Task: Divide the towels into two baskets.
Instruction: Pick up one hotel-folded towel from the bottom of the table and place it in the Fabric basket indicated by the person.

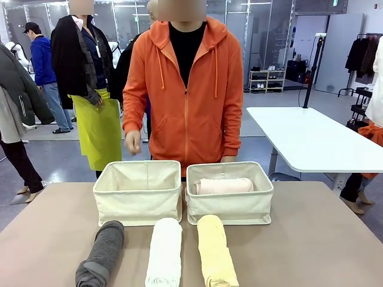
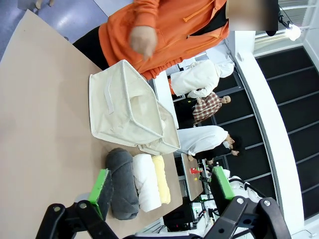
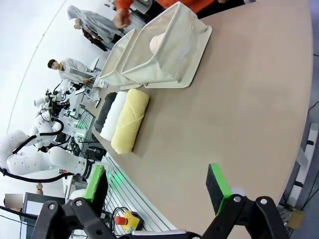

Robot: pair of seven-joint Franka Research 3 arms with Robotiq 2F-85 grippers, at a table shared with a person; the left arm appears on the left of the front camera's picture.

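Note:
Two cream canvas baskets stand side by side at the table's middle: the left basket (image 1: 139, 192) shows nothing inside, and the right basket (image 1: 230, 196) holds a pale pink towel (image 1: 224, 186). In front of them lie a dark grey towel (image 1: 100, 254), a white towel (image 1: 164, 251) and a pale yellow towel (image 1: 215, 250), all rolled. My left gripper (image 2: 162, 188) hangs open above the table's left side, with the grey towel (image 2: 122, 182) beyond its fingers. On the right side my right gripper (image 3: 158, 183) is open over bare table, the yellow towel (image 3: 130, 119) ahead of it.
A person in an orange hoodie (image 1: 188, 89) stands behind the baskets, one hand (image 1: 133, 142) raised above the left basket. Bare tabletop (image 1: 317, 239) lies to the right of the towels. Other people and a white table (image 1: 311, 140) stand farther back.

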